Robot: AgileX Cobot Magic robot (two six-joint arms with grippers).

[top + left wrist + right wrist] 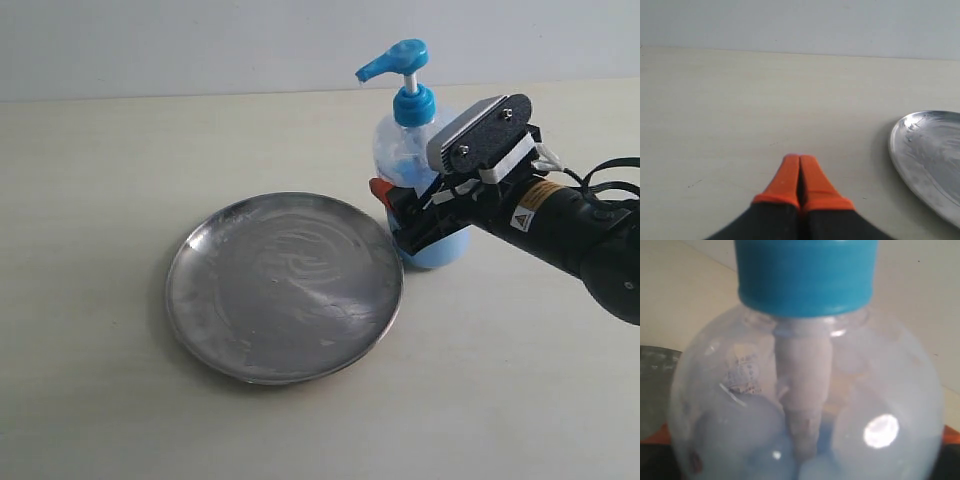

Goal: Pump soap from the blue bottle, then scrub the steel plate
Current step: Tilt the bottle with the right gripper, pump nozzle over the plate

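Note:
The blue bottle (408,135) stands upright just beyond the right rim of the steel plate (285,290), its bright blue pump head (393,62) pointing left over the plate. My right gripper (413,225) reaches in from the right, its fingers on either side of the bottle's lower body and closed against it. The right wrist view is filled by the bottle (805,405) and its blue collar (805,275). Orange fingertips (654,432) show at both edges. Faint pale swirls mark the plate; no blue soap blob shows. My left gripper (800,159) is shut on nothing, left of the plate (930,155).
The pale tabletop (120,180) spreads all round the plate and bottle, and a light wall (200,40) runs along its far edge. The left arm is out of the exterior view. No other objects show.

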